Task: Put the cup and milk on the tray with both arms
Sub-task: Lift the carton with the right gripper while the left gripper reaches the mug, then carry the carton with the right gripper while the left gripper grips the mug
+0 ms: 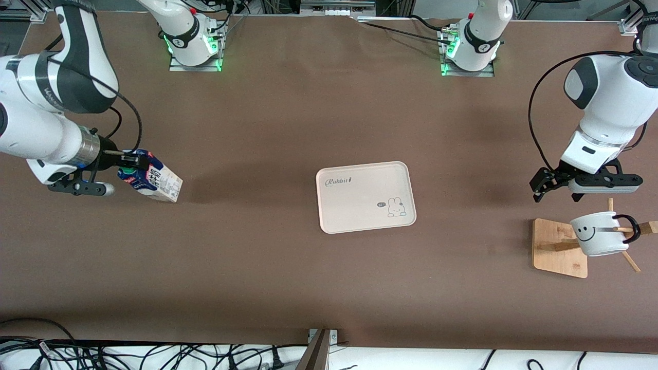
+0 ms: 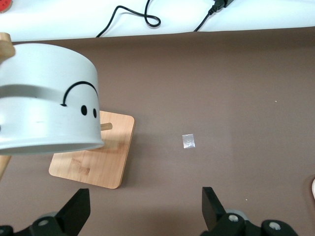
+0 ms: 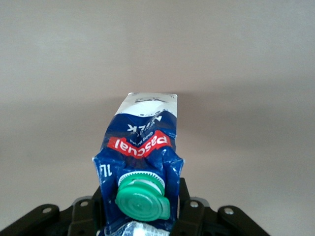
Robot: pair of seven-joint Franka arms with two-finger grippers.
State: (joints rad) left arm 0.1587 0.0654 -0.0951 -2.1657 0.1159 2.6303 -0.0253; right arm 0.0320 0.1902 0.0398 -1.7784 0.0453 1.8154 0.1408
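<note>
At the right arm's end of the brown table (image 1: 288, 113), the right pincer (image 1: 134, 165) is clenched on the top of the milk (image 1: 154, 181), which leans tilted; a thin grip near the green cap could let it slip or swing. The left pincer (image 1: 558, 186) hangs released above the cup (image 1: 596, 234), which hangs on a wooden stand (image 1: 558, 252); lifting could snag its handle. The tray (image 1: 365, 198) mid-table holds nothing.

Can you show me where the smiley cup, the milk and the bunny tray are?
cup (image 1: 596, 237), front view, on its white side by the smile.
milk (image 1: 160, 182), front view, on the carton's printed side.
tray (image 1: 360, 203), front view, on its bare cream middle.
</note>
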